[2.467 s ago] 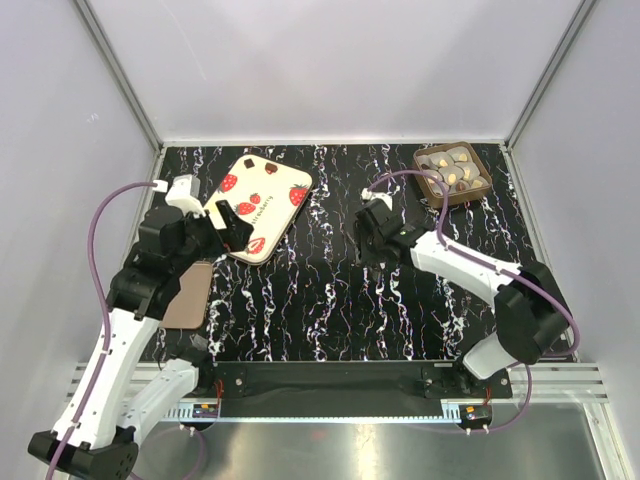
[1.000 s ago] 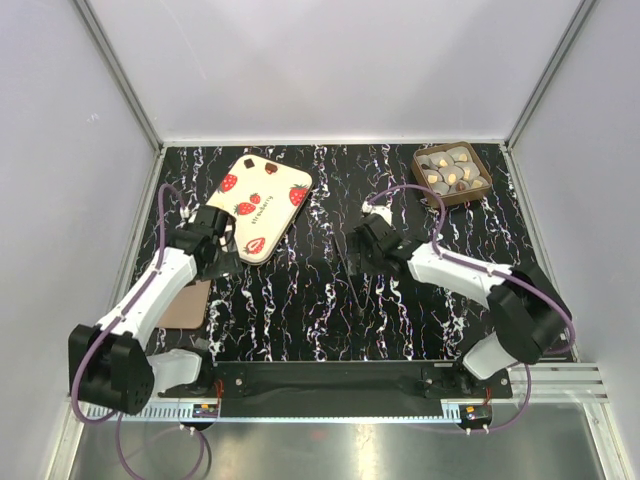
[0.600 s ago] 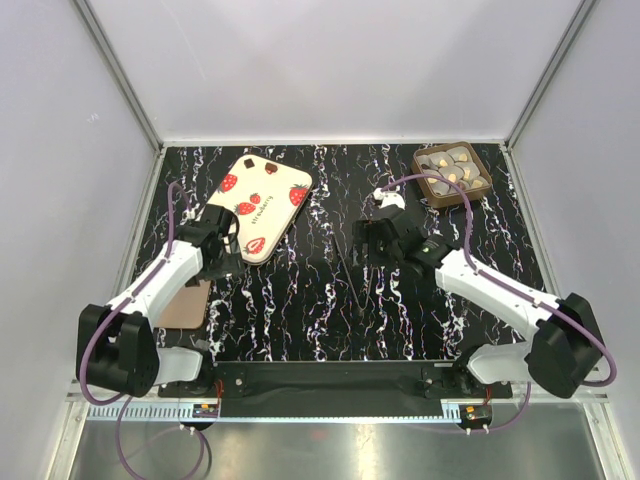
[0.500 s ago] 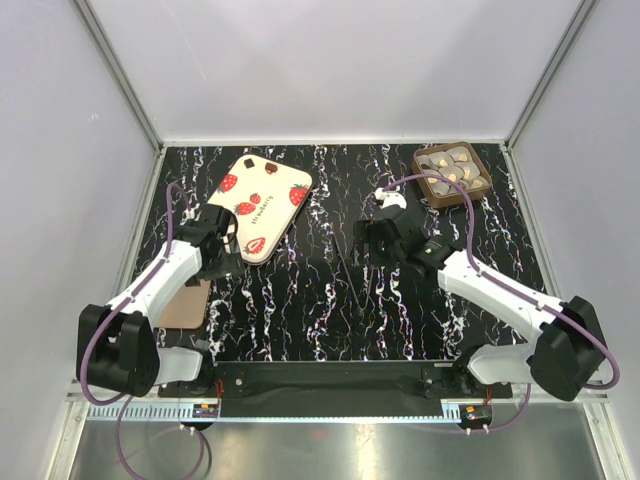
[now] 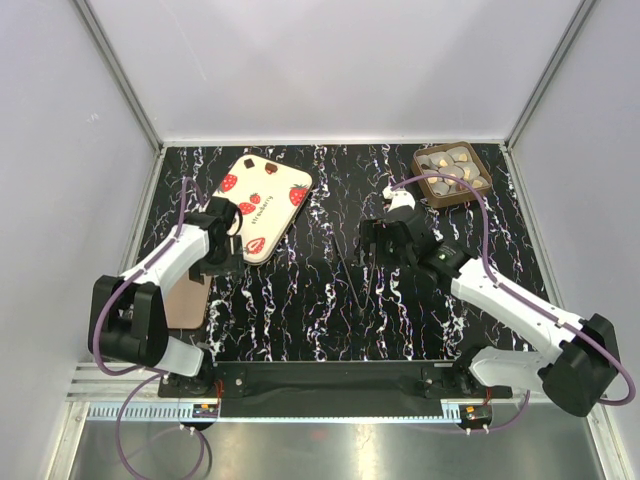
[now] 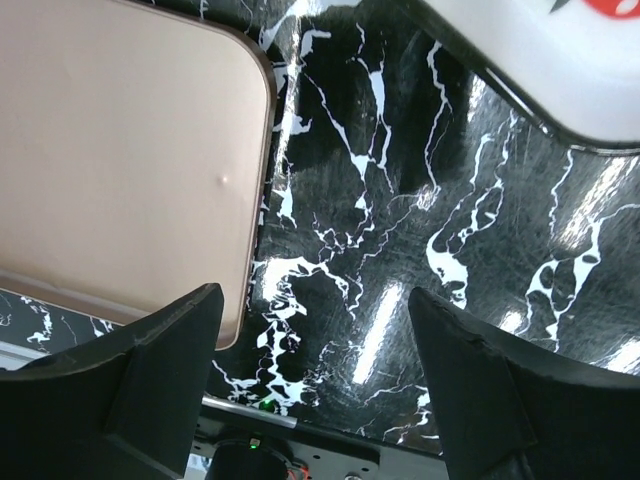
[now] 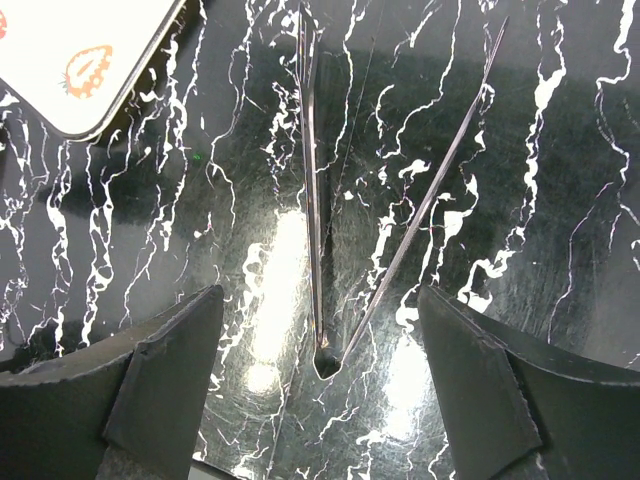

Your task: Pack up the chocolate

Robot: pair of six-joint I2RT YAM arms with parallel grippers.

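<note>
I am holding my left gripper [image 6: 315, 300] wide apart, with nothing between its fingers [image 6: 150, 380] but the black marbled table [image 6: 400, 200]. It is hanging just off the near left corner of the strawberry lid [image 5: 265, 203], whose rounded edge is showing at the top right of my left wrist view. A flat tan tray [image 6: 120, 150] is lying just beside the gripper, near the table's left edge. One finger is overlapping the tray's corner in that view, and I cannot tell whether it is touching.

My right gripper [image 7: 320, 295] is also standing wide and gripping nothing. It is hovering near the middle of the table over a pair of thin metal tweezers [image 7: 312, 180]. These are lying flat, their two arms spreading away from me and their joined end pointing towards my bases. In the right wrist view they are sitting in the gap between my fingers, apart from both.

The chocolate [image 5: 450, 170] is sitting in its small square brown tray [image 5: 482, 166] at the far right corner of the table, well apart from both grippers, pale grey rounds with some gold ones among them
</note>
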